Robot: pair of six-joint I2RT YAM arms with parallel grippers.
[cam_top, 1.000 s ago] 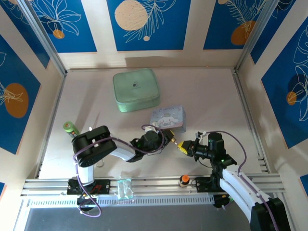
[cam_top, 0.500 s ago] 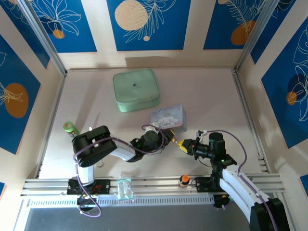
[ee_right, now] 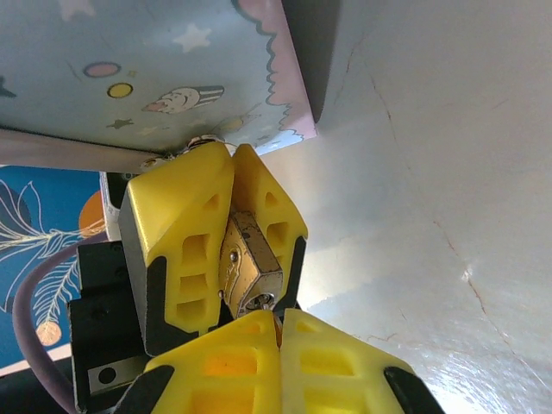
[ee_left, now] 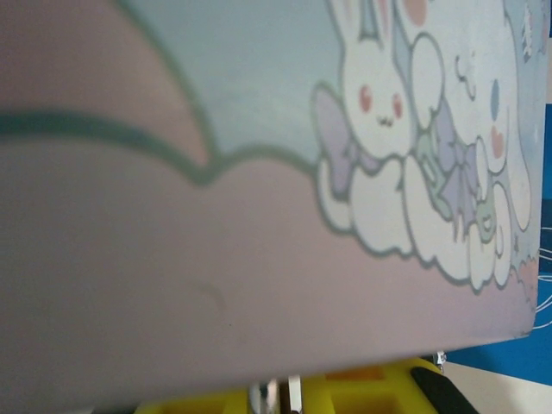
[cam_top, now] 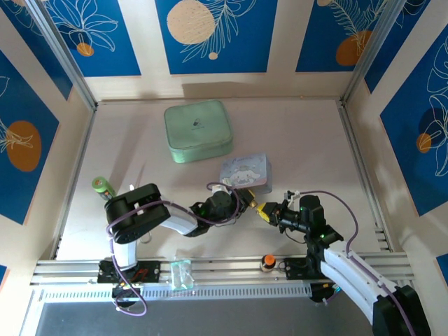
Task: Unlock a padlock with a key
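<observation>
The small brass padlock (ee_right: 246, 272) is clamped between the yellow fingers (ee_right: 185, 241) of my left gripper (cam_top: 246, 202), keyhole end toward my right gripper. In the left wrist view its silver shackle (ee_left: 278, 397) shows between the left gripper (ee_left: 285, 401). My right gripper (ee_right: 280, 323) is shut, its tips pressed against the padlock's keyhole end. Of the key (ee_right: 275, 321), a thin sliver shows between those tips; the rest is hidden. In the top view both grippers meet tip to tip, the right gripper (cam_top: 260, 208) just below the pastel cartoon box (cam_top: 245, 171).
The cartoon box (ee_left: 414, 147) sits very close above the left gripper. A mint green case (cam_top: 198, 130) lies further back. A green cylinder (cam_top: 103, 185) stands at the left, and an orange-topped knob (cam_top: 267, 262) is on the front rail.
My right gripper has moved slightly left and away, closing onto the padlock held by the left gripper. The left arm has hardly moved.
</observation>
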